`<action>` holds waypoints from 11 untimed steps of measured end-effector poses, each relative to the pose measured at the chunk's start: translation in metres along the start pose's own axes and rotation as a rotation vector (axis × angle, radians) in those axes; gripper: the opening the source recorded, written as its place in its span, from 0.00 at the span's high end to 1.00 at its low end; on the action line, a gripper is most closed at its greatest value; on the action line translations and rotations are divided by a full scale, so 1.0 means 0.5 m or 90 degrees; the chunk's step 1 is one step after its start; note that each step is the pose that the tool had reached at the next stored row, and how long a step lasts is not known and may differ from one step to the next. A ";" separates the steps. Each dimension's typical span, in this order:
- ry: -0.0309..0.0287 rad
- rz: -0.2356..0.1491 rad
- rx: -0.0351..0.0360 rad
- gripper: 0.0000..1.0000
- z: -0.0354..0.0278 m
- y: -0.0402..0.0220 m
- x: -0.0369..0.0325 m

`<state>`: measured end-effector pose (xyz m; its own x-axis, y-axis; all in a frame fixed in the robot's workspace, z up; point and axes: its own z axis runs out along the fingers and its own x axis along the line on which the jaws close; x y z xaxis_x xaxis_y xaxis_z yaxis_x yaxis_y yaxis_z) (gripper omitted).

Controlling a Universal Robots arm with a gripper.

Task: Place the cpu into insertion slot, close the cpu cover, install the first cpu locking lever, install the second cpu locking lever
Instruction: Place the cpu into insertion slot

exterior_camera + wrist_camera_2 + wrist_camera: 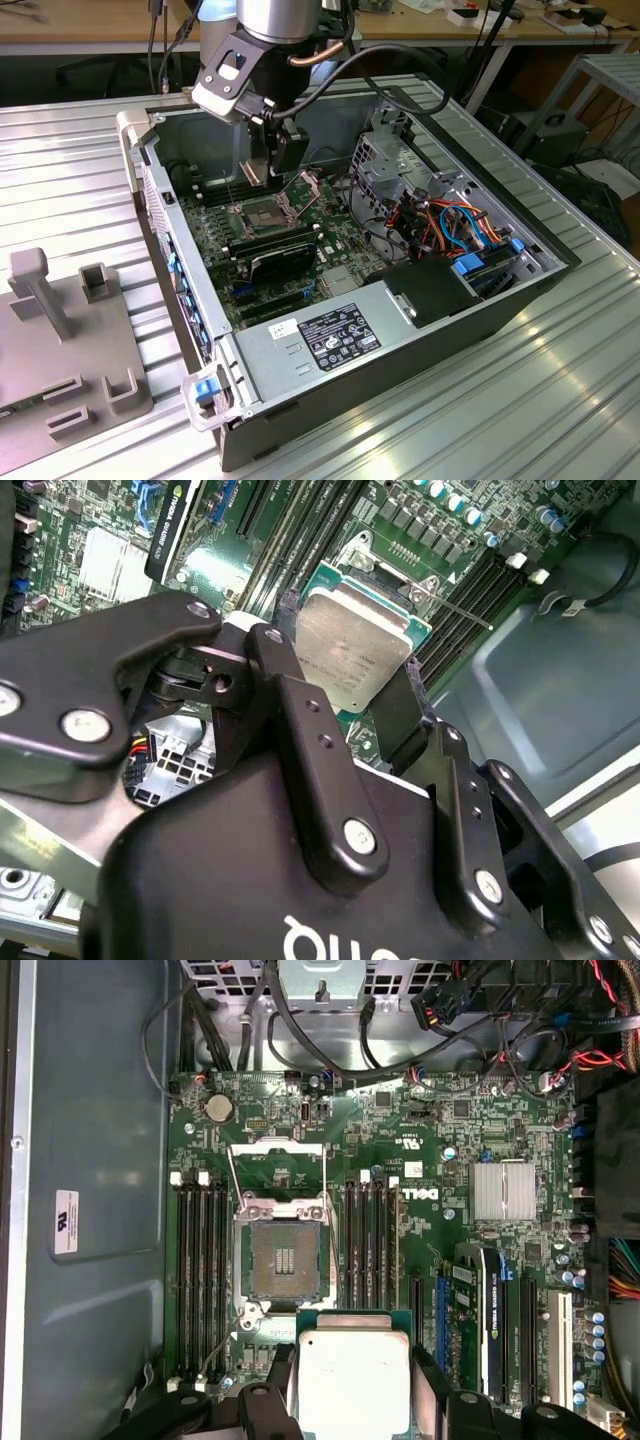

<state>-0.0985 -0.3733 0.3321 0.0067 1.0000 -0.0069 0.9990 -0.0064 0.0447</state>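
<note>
My gripper (pixel 264 166) hangs inside the open computer case, shut on the cpu (pixel 353 1380), a flat silvery square chip with tan edges pinched between the two black fingers (pixel 284 1392). In the second wrist view the cpu (pixel 350 652) sits level in the gripper (pixel 345 668). The insertion slot (pixel 285 1260) lies open on the green board, its dark centre bare. It is a short way ahead of and below the chip, also visible as the insertion slot (pixel 262 214). The cpu cover (pixel 278 1165) is swung back on its hinge, standing up as the cpu cover (pixel 303 190). Thin lever rods stand raised beside it.
Long black memory slots (pixel 200 1270) flank the socket on both sides. A black card (pixel 283 255) lies near it, with a power supply (pixel 335 340), a drive cage (pixel 390 160) and coloured cables (pixel 455 225) at the exterior view's right. A grey fixture (pixel 60 330) stands outside the case.
</note>
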 end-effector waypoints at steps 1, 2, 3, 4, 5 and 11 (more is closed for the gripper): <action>0.0000 0.000 0.0000 0.45 0.000 0.000 0.000; 0.0001 0.000 -0.0001 0.45 0.000 0.000 0.000; 0.0002 0.000 -0.0001 0.45 0.001 0.000 0.000; 0.0001 0.000 -0.0001 0.45 0.001 0.000 0.000; 0.0001 0.000 -0.0001 0.45 0.001 0.000 0.000; 0.0003 0.000 -0.0002 0.45 0.001 0.000 0.000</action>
<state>-0.0984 -0.3731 0.3315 0.0066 1.0000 -0.0064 0.9990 -0.0063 0.0450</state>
